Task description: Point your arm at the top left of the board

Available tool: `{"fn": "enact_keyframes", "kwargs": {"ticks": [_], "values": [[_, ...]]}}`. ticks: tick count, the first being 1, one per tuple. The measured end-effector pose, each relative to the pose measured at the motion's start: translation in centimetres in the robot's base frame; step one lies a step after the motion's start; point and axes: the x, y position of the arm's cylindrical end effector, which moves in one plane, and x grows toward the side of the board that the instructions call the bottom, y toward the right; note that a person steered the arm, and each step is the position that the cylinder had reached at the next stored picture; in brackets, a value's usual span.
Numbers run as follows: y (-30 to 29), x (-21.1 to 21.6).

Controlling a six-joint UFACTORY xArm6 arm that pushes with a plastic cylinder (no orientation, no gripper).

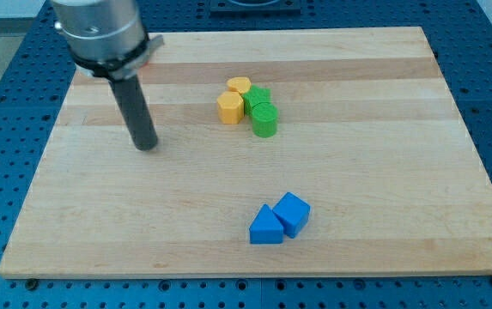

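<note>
My arm ends in a straight dark rod with no claw on it, so nothing is gripped or held. The grey housing [100, 33] sits at the view's top left, and the rod drops from it to my tip [146, 144], which rests on the wooden board [383, 129] in the board's left half, toward about 9 o'clock from the board's centre. The board's top left corner lies at roughly 11 o'clock from my tip, partly hidden behind the housing. My tip touches no block.

To the view's right, at about 2 o'clock from my tip and well apart from it, stands a tight cluster of four blocks. The yellow hexagonal block [230, 107] is its leftmost piece, with a second yellow block [239, 85] just behind it toward 1 o'clock. Beside them on the right sits a green block [258, 96] whose shape I cannot make out, and a green cylinder [264, 121] is at its 6 o'clock, touching it.

Further down, at about 4 o'clock from my tip, two blue blocks touch: a blue triangular block [265, 227] and, at its 2 o'clock, a blue cube [293, 212]. The board lies on a blue perforated counter [5, 103].
</note>
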Motion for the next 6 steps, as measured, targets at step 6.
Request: {"fn": "enact_keyframes", "kwargs": {"ticks": [6], "values": [[-13.3,-16.9]]}}
